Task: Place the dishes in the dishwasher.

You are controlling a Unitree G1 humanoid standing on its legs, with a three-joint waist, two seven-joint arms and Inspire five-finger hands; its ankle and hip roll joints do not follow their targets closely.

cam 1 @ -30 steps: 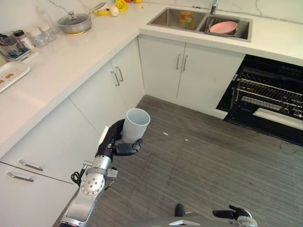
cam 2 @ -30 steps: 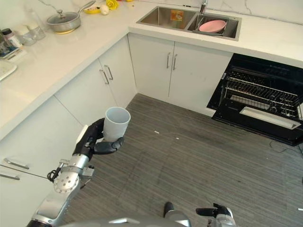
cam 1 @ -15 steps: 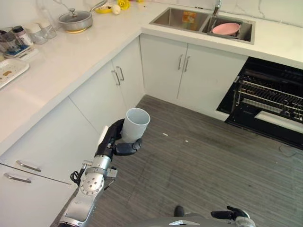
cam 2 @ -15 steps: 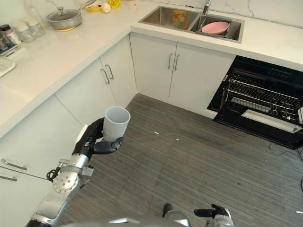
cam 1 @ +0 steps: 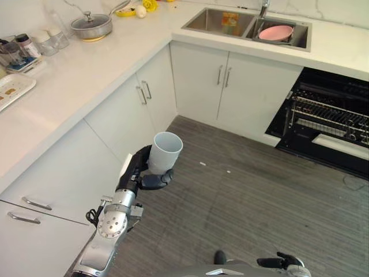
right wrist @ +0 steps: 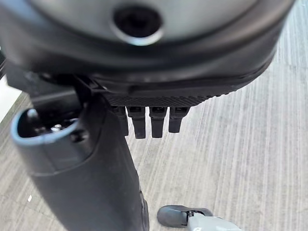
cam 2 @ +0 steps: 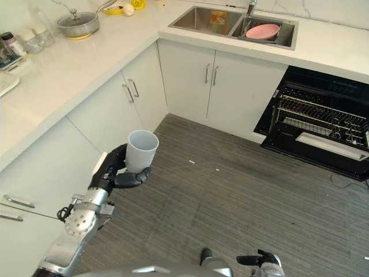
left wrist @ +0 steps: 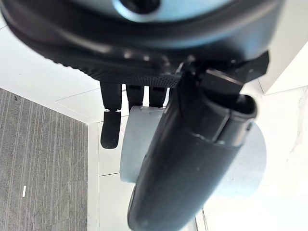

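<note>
On the far left bench: white tray [cam 1: 12, 90] at the edge, jars and small bottles [cam 1: 26, 47] behind it, well apart from the robot.
Back left of bench: lidded grey pan [cam 1: 91, 25] with its long handle pointing toward the sink; yellow items [cam 1: 137, 8] just beyond it.
Left hand [cam 1: 138, 171]: raised over the wood-look floor [cam 1: 259, 196] in front of the white cabinets [cam 1: 130, 109], wrapped round the cup.
Cup [cam 1: 165, 152]: pale grey-white, upright, mouth open to the top, empty as far as can be seen.
Cup relative to fingers: fingers [left wrist: 110, 126] curled round the far side of the cup wall, thumb [cam 1: 154, 180] pressed across the near lower side; rim standing clear above both.
Sink [cam 1: 219, 21]: double basin set in the bench at the back; pink bowl [cam 1: 275, 33] lying in its right basin.
Dishwasher [cam 1: 328, 124]: open at the right, dark inside, wire rack [cam 2: 323, 118] showing; well apart from the cup.
Right hand [cam 1: 281, 262]: low at the bottom edge, above the floor; fingers [right wrist: 153, 120] hanging straight and loose, holding nothing.
</note>
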